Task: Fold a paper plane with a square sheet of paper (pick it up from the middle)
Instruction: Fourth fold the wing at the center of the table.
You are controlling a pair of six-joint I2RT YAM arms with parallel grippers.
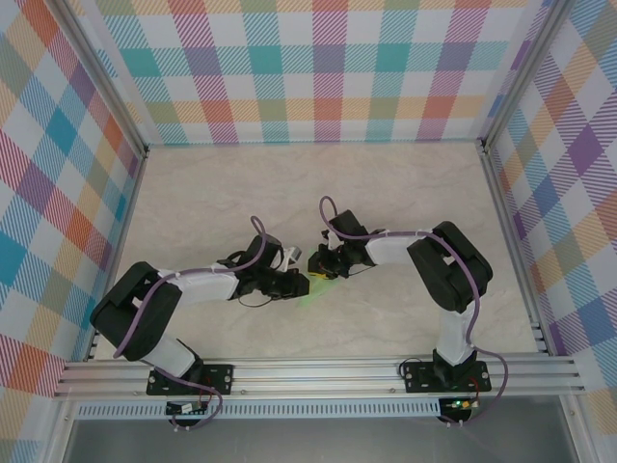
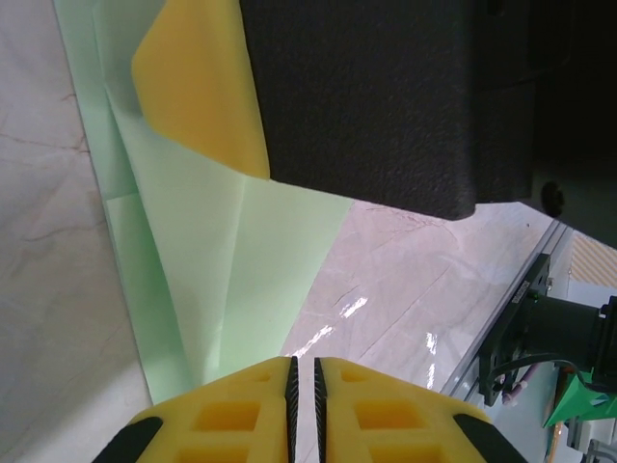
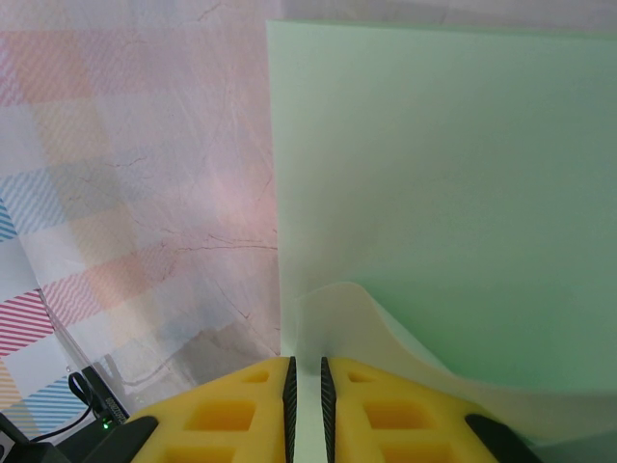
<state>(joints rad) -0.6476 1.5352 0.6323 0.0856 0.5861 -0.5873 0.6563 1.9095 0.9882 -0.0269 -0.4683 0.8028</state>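
Observation:
The square sheet of paper (image 1: 313,291), pale green and creased into long flaps, lies at mid-table between both arms. In the left wrist view the paper (image 2: 193,251) lies in folds, its edge running down to my left gripper (image 2: 304,365), whose pads are slightly open with no paper seen between them. A yellow finger (image 2: 198,87) of the right gripper rests on the sheet's far part. My right gripper (image 3: 306,365) is slightly open at a raised, curling edge of the paper (image 3: 443,174). From above, the left gripper (image 1: 295,283) and right gripper (image 1: 326,270) nearly touch.
The marble tabletop (image 1: 289,193) stretches bare toward the back. Checkered walls (image 1: 308,68) close three sides. An aluminium rail (image 1: 318,371) with both arm bases runs along the near edge, also seen in the left wrist view as a rail (image 2: 525,289).

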